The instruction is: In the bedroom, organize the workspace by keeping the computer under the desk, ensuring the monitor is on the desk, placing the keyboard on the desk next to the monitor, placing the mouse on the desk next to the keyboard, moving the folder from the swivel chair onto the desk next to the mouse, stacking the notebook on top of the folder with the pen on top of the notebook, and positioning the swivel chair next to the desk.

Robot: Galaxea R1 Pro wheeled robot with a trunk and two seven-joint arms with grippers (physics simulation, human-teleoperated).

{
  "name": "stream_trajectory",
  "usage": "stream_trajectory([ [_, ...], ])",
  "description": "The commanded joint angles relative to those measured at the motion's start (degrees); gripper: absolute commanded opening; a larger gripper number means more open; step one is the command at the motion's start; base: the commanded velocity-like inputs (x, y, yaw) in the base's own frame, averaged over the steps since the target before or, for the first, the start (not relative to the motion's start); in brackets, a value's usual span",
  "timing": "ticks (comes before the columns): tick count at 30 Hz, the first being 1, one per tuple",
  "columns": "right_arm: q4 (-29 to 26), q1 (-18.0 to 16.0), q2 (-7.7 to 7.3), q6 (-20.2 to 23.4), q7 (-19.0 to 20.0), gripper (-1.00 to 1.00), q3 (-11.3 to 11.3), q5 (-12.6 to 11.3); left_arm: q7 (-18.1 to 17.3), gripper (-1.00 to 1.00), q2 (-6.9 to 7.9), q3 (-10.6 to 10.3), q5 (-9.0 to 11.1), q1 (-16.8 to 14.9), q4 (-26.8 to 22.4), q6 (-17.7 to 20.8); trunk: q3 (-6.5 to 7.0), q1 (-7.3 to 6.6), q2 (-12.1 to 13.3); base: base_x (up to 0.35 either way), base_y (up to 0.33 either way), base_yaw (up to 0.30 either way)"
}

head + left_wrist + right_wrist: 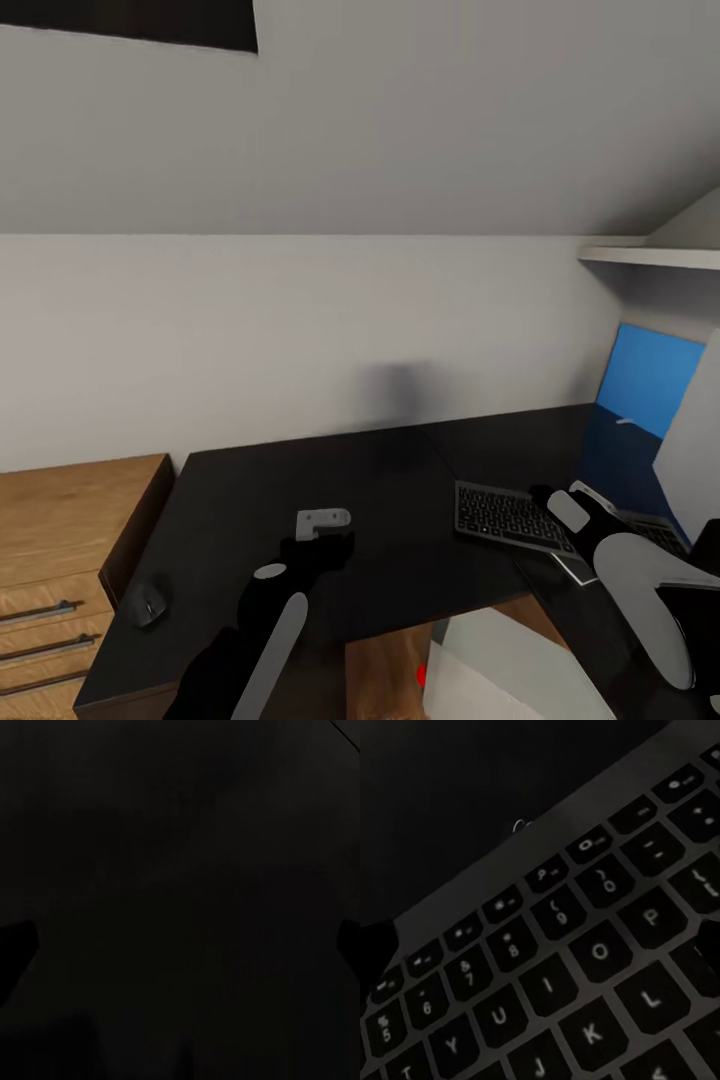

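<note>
The keyboard (pixel 512 520) lies on the glossy black desk (pixel 300 480), near the front edge of its right part, with the right gripper (pixel 560 505) directly over its right half; how far that gripper's fingers stand apart cannot be told. In the right wrist view the keyboard (pixel 585 967) shows close up, and pale letters and digits read on its dark keys: Y, U, I, O, P, K, L, and 5 through 0. The mouse (pixel 147 604) sits well apart, at the desk's front left corner, beside a light wooden drawer unit (pixel 60 540). The left gripper (pixel 325 530) hangs low over the middle of the desk; its jaw state cannot be told, and the left wrist view gives little but black desk top (pixel 180 870). The monitor (pixel 695 440) is partly hidden near the frame's right edge, its lit blue screen showing behind a pale shape. Below the desk edge a pale box with a red dot, the computer (pixel 500 670), is partly hidden. A grey wall, sloped ceiling and white shelf (pixel 650 256) close the room.
</note>
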Motion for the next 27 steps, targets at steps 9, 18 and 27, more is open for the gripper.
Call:
stream_trajectory([
  [9,-0.15,0.00,-0.08,0.42,-0.29,1.00,0.04,0.01,0.55,1.00,0.01,-0.07,0.62,-0.05,-0.09,0.12,-0.86,0.00,-0.04,0.000,0.000,0.000],
  [18,-0.15,-0.03,-0.10,0.42,-0.32,1.00,0.04,0.01,0.64,1.00,0.08,0.06,2.20,-0.05,-0.20,0.08,-1.65,0.00,-0.04,0.000,0.000,0.000],
  [27,-0.15,0.02,-0.10,0.42,-0.33,1.00,0.04,0.01,0.60,1.00,0.10,0.89,2.27,-0.04,-0.40,0.06,-2.44,0.00,-0.04,0.000,0.000,0.000],
])
